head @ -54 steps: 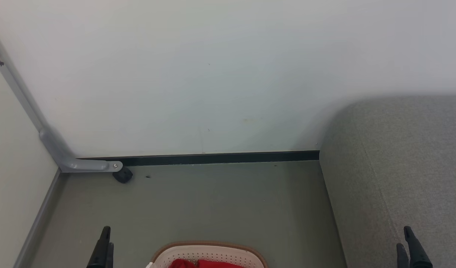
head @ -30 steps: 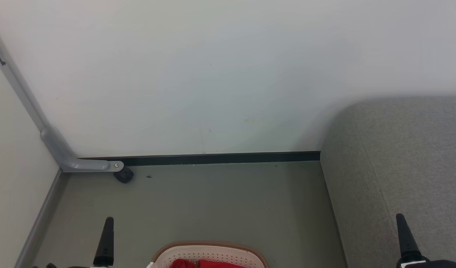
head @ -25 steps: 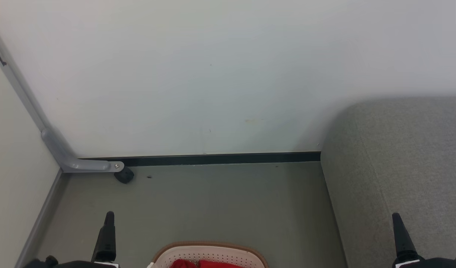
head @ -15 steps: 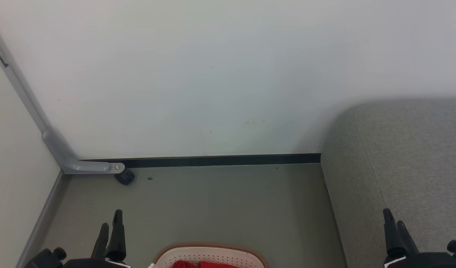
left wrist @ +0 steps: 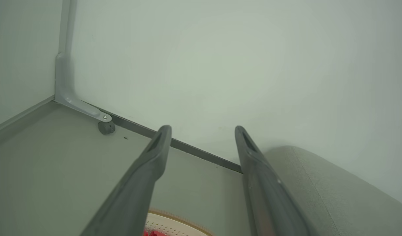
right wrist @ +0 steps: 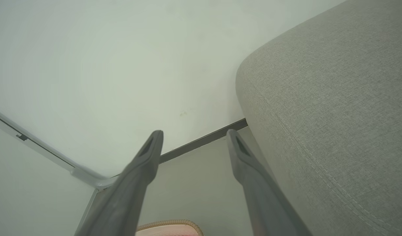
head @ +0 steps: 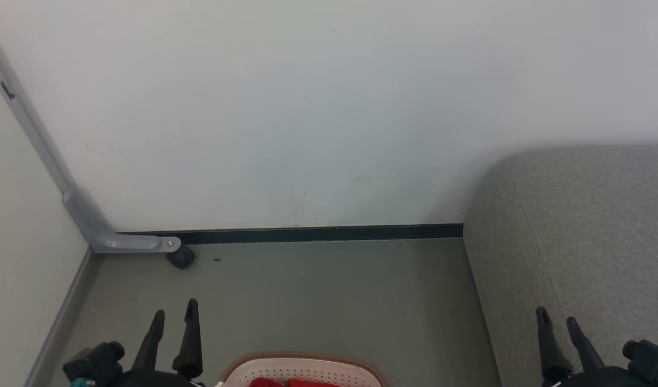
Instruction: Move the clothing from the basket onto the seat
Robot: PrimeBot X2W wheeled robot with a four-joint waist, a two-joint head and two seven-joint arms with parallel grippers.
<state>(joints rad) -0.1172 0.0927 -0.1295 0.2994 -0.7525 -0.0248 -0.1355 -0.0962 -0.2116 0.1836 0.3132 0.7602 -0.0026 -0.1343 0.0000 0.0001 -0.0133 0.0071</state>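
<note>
Head view, looking down into a room corner. At the bottom centre, the far end of the cream-white perforated basket (head: pixel 307 370) with its brown rim sits on the grey-green floor (head: pixel 318 301). A sliver of the red clothing (head: pixel 296 382) lies inside it, cut off by the bottom edge. The grey woven seat (head: pixel 586 242) fills the right side, its rounded corner against the pale wall (head: pixel 307 107). The left gripper (head: pixel 175 307) rises at lower left, just beside the basket, its two dark fingers parted and holding nothing. The right gripper (head: pixel 557 315) rises at lower right in front of the seat, its fingers also parted and empty. A black baseboard (head: pixel 318 233) runs along the wall's foot. At the left, a grey metal bracket (head: pixel 108 239) ends in a small black caster (head: pixel 181 258).

Left wrist view. The left gripper (left wrist: pixel 202 128) has its fingers spread wide with nothing between them. Low between them are the basket's rim (left wrist: pixel 184 220) and a scrap of the clothing (left wrist: pixel 153 233). The seat (left wrist: pixel 335 196) lies at the right, the caster (left wrist: pixel 106 127) at the left.

Right wrist view. The right gripper (right wrist: pixel 194 132) has its fingers spread wide and empty. The seat (right wrist: pixel 335 98), with a stitched seam, fills the right. The basket's rim (right wrist: pixel 169 224) shows at the bottom edge.
</note>
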